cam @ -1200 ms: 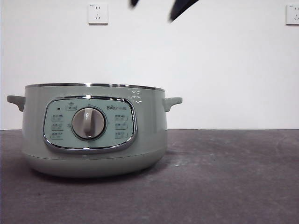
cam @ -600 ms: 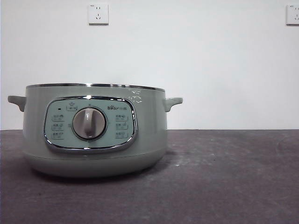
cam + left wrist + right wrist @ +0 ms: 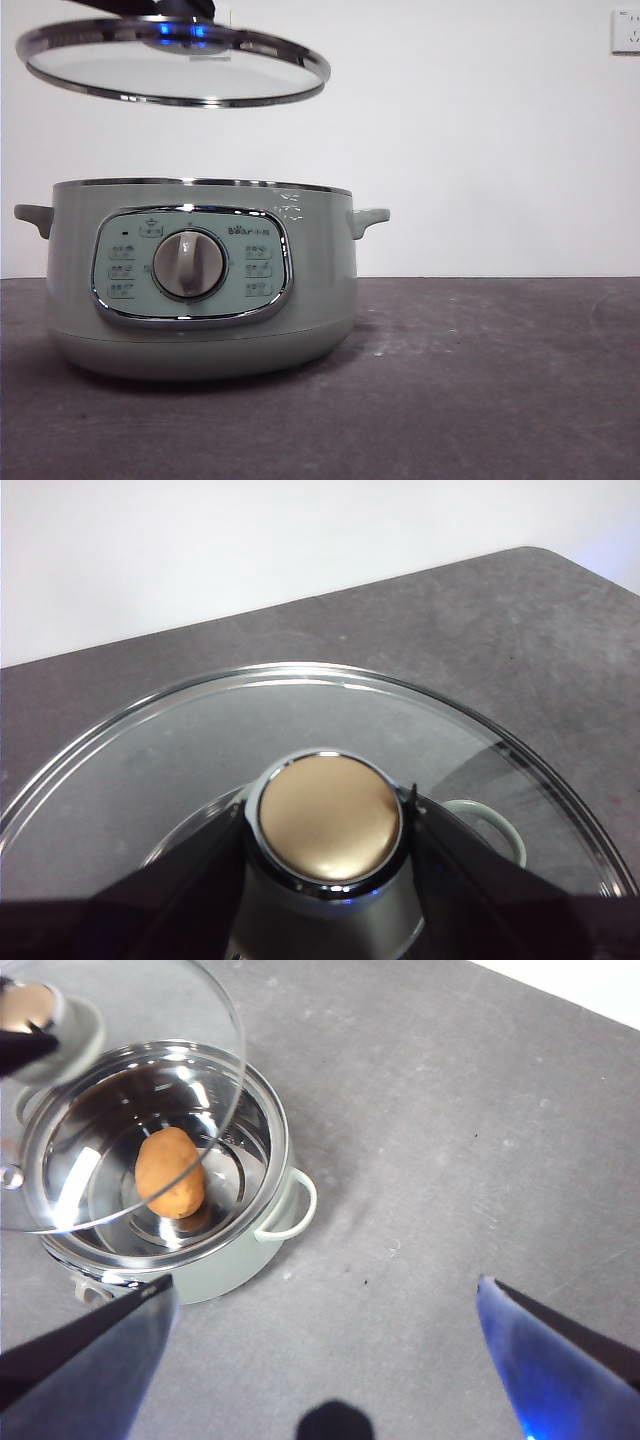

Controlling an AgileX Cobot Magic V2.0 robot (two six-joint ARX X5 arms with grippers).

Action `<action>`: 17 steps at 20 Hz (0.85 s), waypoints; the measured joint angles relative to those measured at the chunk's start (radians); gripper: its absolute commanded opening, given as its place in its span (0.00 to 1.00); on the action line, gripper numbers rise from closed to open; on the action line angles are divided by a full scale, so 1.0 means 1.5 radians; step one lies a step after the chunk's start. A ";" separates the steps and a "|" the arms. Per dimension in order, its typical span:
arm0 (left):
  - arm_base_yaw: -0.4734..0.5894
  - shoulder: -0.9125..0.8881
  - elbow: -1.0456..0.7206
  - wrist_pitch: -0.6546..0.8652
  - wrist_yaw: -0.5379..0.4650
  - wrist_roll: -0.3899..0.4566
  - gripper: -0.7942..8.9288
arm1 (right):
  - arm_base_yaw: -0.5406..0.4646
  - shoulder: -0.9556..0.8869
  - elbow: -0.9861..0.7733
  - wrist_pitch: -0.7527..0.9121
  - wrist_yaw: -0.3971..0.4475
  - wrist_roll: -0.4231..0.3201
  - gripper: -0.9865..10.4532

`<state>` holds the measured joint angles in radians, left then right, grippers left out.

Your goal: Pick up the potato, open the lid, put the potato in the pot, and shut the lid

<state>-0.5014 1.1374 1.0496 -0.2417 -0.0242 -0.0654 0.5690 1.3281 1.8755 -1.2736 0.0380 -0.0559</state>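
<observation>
The left gripper (image 3: pixel 325 825) is clamped on the knob of the lid (image 3: pixel 172 62), which is held above the pot (image 3: pixel 200 275) and offset toward its panel-left side, with the potato (image 3: pixel 170 1172) seen inside.

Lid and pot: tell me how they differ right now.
The lid is clear glass with a steel rim; the pot is opaque sage green. The lid hangs tilted in the air, its knob gripped by the left end effector; the pot sits level on the table. Both are round.

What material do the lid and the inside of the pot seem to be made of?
The lid looks like clear glass, since the wall shows through it, with a shiny metal rim. The pot seems polished steel inside, mirroring light around the potato; its outer shell is matte green, maybe painted or plastic.
</observation>
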 measured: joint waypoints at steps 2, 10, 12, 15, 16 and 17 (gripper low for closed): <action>0.000 0.009 -0.008 0.009 0.000 -0.003 0.07 | 0.000 0.000 0.000 0.000 0.000 0.000 0.52; 0.000 0.097 -0.008 0.048 0.000 -0.008 0.07 | 0.000 0.000 0.000 -0.001 0.000 0.003 0.52; 0.000 0.106 -0.008 0.048 0.000 -0.009 0.07 | 0.000 0.000 0.000 -0.001 0.000 0.004 0.52; 0.000 0.114 -0.008 0.048 0.000 -0.018 0.07 | 0.000 0.000 0.000 -0.001 0.000 0.005 0.52; 0.000 0.120 -0.008 0.047 0.000 -0.022 0.07 | 0.000 0.000 0.000 -0.001 0.000 0.005 0.52; 0.000 0.128 -0.008 0.046 0.000 -0.023 0.07 | 0.000 0.000 0.000 -0.001 0.000 0.005 0.52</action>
<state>-0.5014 1.3289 1.0374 -0.1722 -0.0238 -0.0998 0.5690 1.3281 1.8755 -1.2743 0.0380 -0.0490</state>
